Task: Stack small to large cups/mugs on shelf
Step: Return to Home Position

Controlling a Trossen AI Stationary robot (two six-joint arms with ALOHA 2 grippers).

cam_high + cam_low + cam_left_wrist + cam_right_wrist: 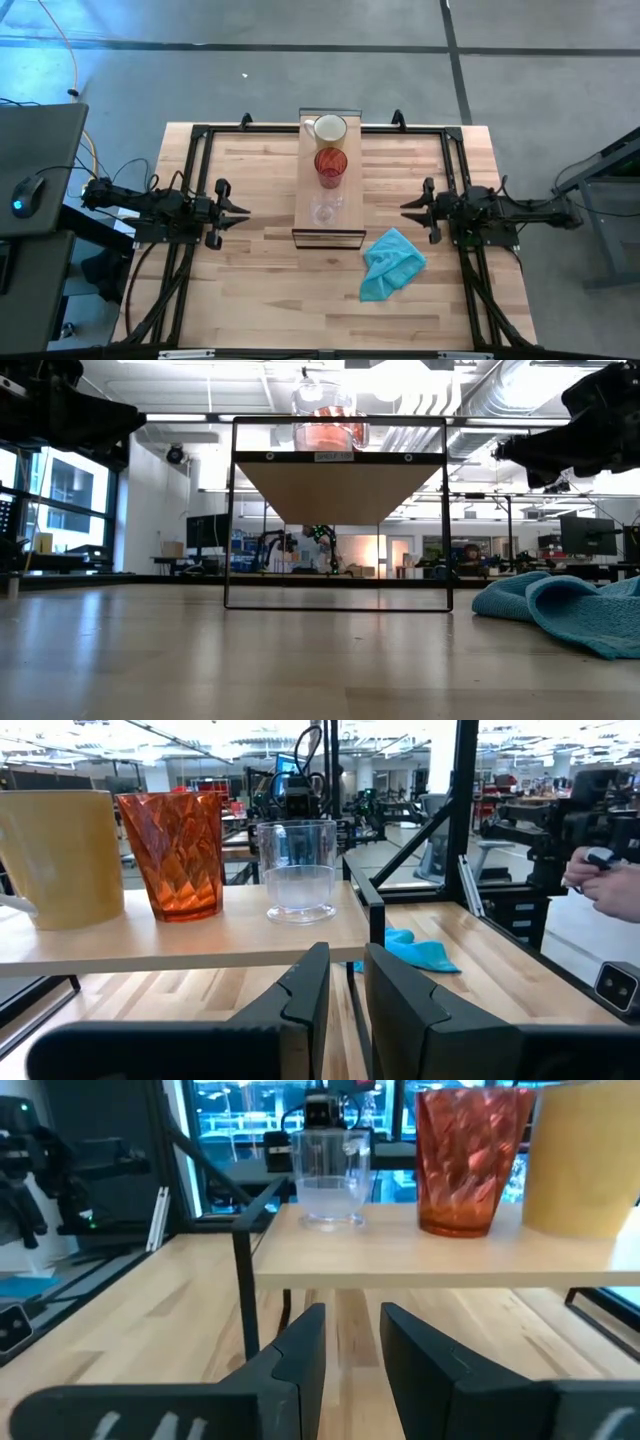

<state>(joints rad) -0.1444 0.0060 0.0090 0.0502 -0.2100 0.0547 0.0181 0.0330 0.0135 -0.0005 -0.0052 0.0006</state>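
The shelf, a narrow light-wood board on a thin dark frame, stands raised above the middle of the table. Three cups stand upright in a row on it. The cream mug is at the far end, the red cup in the middle, and the clear glass toward the near end. My left gripper hangs level at the table's left, pointing at the shelf. Its fingers are a little apart with nothing between them. My right gripper mirrors it at the right, its fingers also slightly apart around nothing.
A teal cloth lies crumpled on the table, near and to the right of the shelf's near end. Black frame rails run along the table's edges. A person's hand shows beyond the table's near side.
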